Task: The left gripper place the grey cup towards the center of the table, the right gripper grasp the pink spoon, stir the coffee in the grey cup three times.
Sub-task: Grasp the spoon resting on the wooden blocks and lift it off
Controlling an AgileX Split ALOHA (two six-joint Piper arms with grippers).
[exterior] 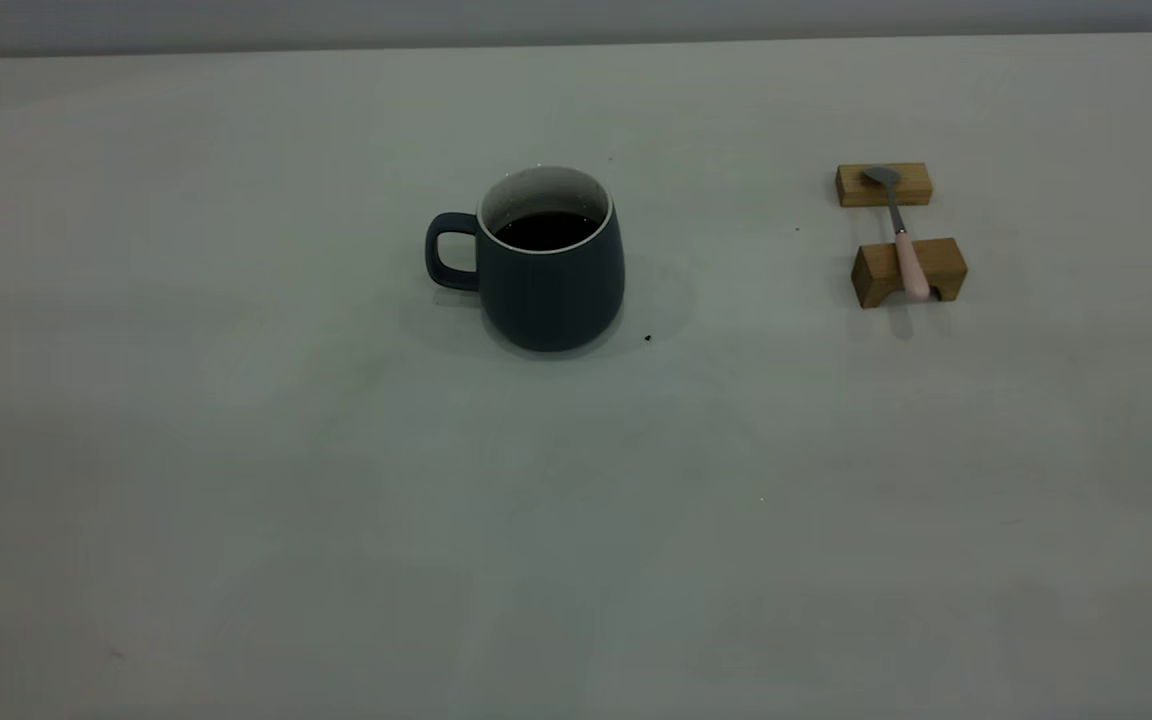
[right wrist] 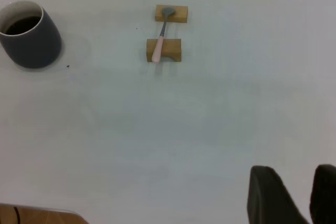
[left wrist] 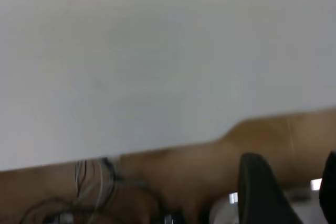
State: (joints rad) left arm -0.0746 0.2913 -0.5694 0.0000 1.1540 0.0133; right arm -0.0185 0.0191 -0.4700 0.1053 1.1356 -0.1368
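The grey cup (exterior: 551,290) stands upright near the middle of the table (exterior: 336,500), handle to the left, with dark coffee (exterior: 548,230) inside. The pink spoon (exterior: 904,240) lies across two wooden blocks at the right, bowl on the far block. Neither arm shows in the exterior view. My right gripper (right wrist: 294,174) hangs open and empty over bare table, far from the spoon (right wrist: 159,45) and the cup (right wrist: 31,40). My left gripper (left wrist: 293,157) is open and empty beyond the table's edge (left wrist: 157,145); no cup shows in its view.
The far wooden block (exterior: 851,187) and the near wooden block (exterior: 941,265) carry the spoon. A small dark speck (exterior: 647,338) lies just right of the cup. Loose cables (left wrist: 89,182) hang below the table's edge over a brown floor.
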